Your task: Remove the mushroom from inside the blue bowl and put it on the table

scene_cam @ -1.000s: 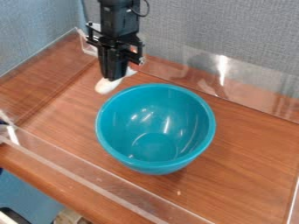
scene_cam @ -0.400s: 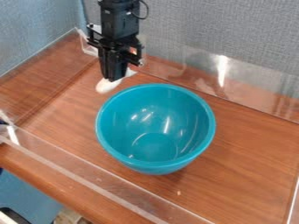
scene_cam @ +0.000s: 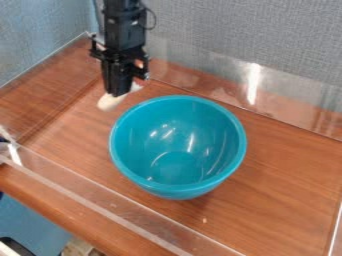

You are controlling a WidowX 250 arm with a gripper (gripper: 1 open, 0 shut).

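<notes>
Camera view showed the blue bowl (scene_cam: 178,147) already empty, the fingers (scene_cam: 115,97) clenched on the mushroom (scene_cam: 112,99) upper left, just above the counter (scene_cam: 287,170), release left.

- A robot test cell in a lab is suggested.
- A wooden worktop (scene_cam: 80,100) is enclosed by clear acrylic walls (scene_cam: 287,90).
- A grey fabric partition (scene_cam: 241,30) is seen behind.

Clear acrylic walls (scene_cam: 274,85) before grey backdrop (scene_cam: 254,30).
</notes>
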